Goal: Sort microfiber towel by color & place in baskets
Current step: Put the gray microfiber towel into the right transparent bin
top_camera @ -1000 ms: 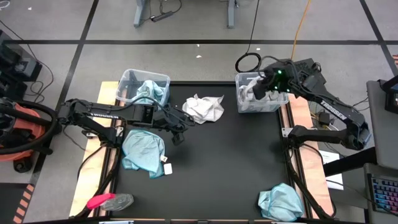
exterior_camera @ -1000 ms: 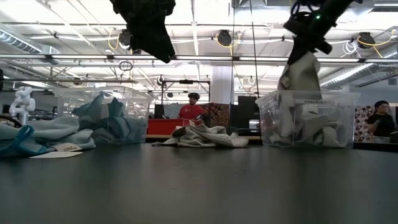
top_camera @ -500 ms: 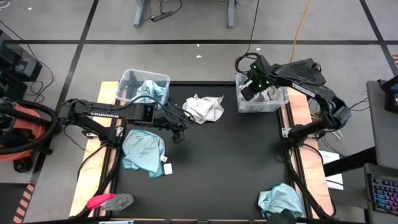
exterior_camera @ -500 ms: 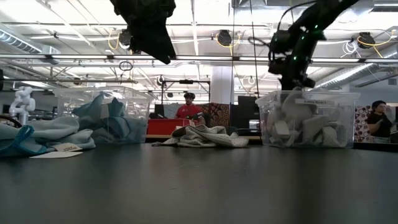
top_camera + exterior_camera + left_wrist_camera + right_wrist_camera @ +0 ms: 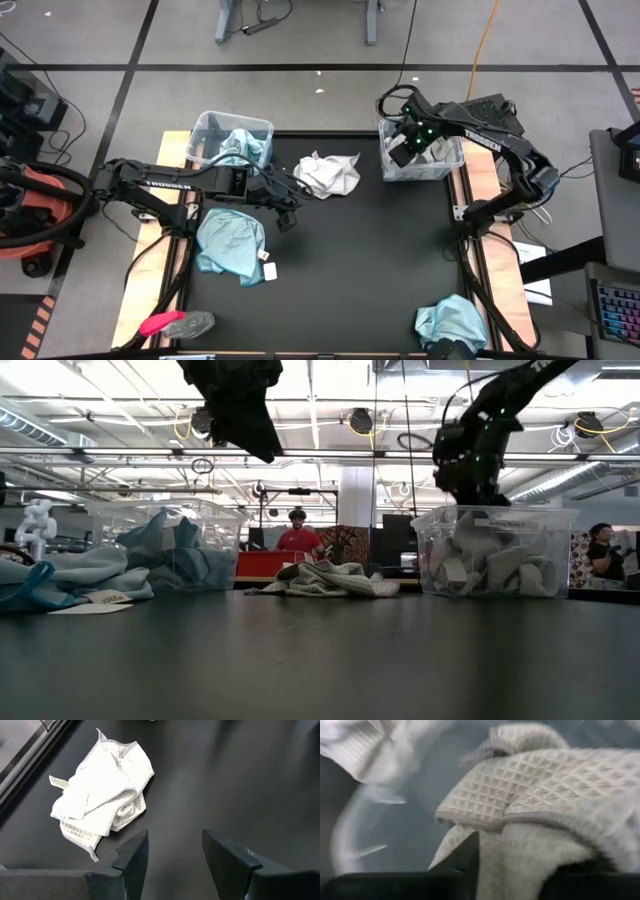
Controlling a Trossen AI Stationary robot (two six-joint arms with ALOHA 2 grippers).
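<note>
My left gripper hangs open above the dark mat, a little short of a crumpled grey-white towel that lies on the table. My right gripper is at the rim of the right basket, which holds grey-white towels. The left basket holds teal towels. One teal towel lies at the mat's left side. Another teal towel lies at the near right corner.
A small pink-and-grey object lies at the near left corner. The middle of the black mat is bare. Wooden strips flank the mat on both sides. People stand in the room beyond the table.
My right gripper moved toward the table's left and down over the right basket. The grey-white towel that hung from it above the rim now lies inside the basket. My left arm kept still.
</note>
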